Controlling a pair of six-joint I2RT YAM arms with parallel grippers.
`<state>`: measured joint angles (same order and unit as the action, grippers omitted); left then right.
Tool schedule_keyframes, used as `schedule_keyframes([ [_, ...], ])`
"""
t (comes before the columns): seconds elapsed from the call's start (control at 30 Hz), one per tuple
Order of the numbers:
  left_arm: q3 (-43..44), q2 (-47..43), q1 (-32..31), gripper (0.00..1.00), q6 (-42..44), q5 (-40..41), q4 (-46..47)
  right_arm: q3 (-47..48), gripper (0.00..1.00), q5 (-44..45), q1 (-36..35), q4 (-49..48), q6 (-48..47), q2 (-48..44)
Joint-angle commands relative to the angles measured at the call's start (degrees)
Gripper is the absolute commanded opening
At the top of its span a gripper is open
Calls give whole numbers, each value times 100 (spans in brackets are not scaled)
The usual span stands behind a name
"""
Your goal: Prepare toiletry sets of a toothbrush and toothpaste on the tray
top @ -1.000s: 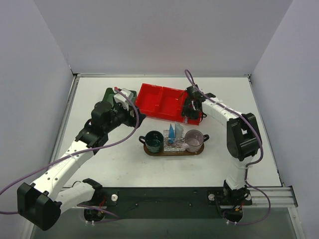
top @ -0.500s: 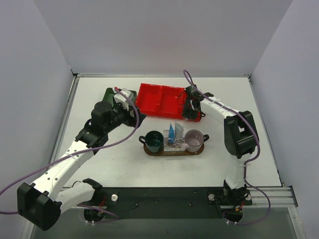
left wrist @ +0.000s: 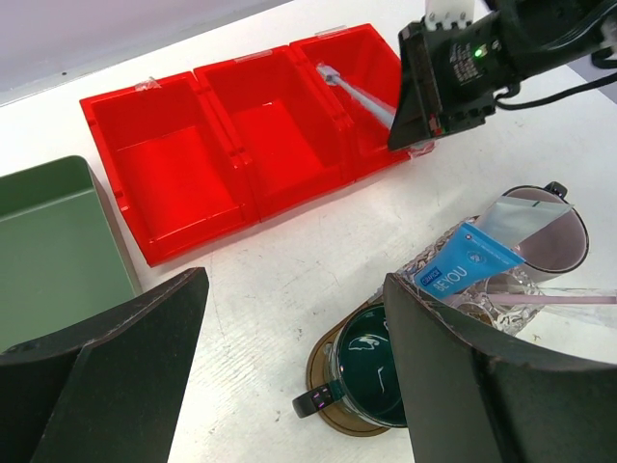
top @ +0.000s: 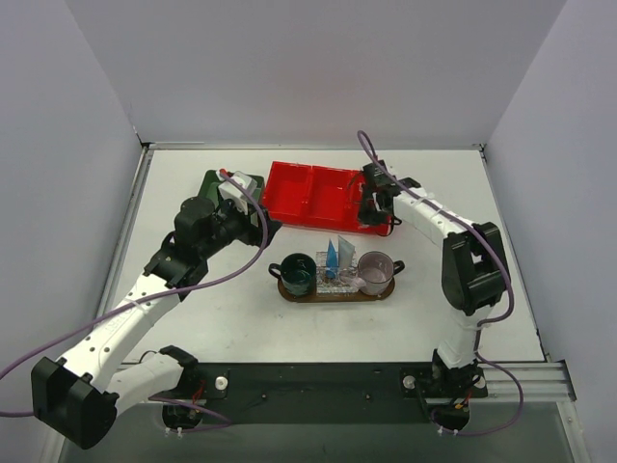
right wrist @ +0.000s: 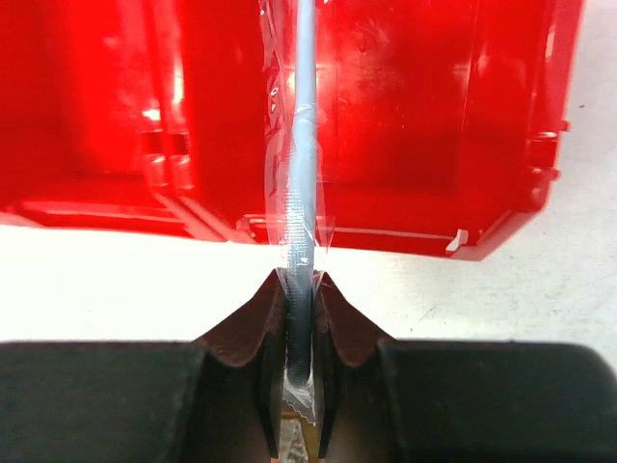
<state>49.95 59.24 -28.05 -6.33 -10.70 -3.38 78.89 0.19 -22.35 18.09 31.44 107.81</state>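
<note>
Over the last second the right gripper [right wrist: 301, 289] has closed its fingers above the right-hand compartment of the red bin [right wrist: 434, 116], while the left arm has hardly stirred. The fingers now pinch the near end of a plastic-wrapped toothbrush [right wrist: 303, 145]. It is probably held by that end so it can be lifted clear and carried to the oval wooden tray [top: 333, 295]. There a blue toothpaste tube [left wrist: 468, 262] already leans between the green mug [left wrist: 371, 362] and the pink mug [left wrist: 545, 227]. The left gripper [left wrist: 294, 333] hangs spread wide, holding nothing.
</note>
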Motion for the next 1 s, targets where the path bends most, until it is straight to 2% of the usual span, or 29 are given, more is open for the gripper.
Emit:
schedule_keyframes([
  [0.0,41,-159,19,84,61,24,109,30,1,227,-59,63,-199,-830],
  [0.23,172,-220,28,84,-123,85,258,30,0,315,-261,107,-541,-1595],
  [0.47,963,-28,28,84,-1159,428,259,-163,0,868,-1016,160,-1008,-2738],
  [0.6,1175,157,28,84,-1914,-184,802,-505,0,1210,-1613,-84,-1052,-3589],
  [0.67,991,271,2,84,-2407,-580,1521,-760,0,1430,-2132,-287,-1061,-3871],
  [0.7,886,315,-24,84,-2504,-1226,1898,-1022,0,1640,-2333,-532,-1061,-4134],
  [0.73,771,351,-33,84,-2801,-1494,2650,-1138,0,1730,-2492,-665,-1070,-4249],
  [0.8,437,430,-77,84,-3163,-2038,3497,-1410,0,1966,-2914,-955,-1061,-4496],
  [0.97,427,457,-209,84,-3077,-2235,3283,-1631,0,2555,-3783,-1377,-1158,-4655],
])
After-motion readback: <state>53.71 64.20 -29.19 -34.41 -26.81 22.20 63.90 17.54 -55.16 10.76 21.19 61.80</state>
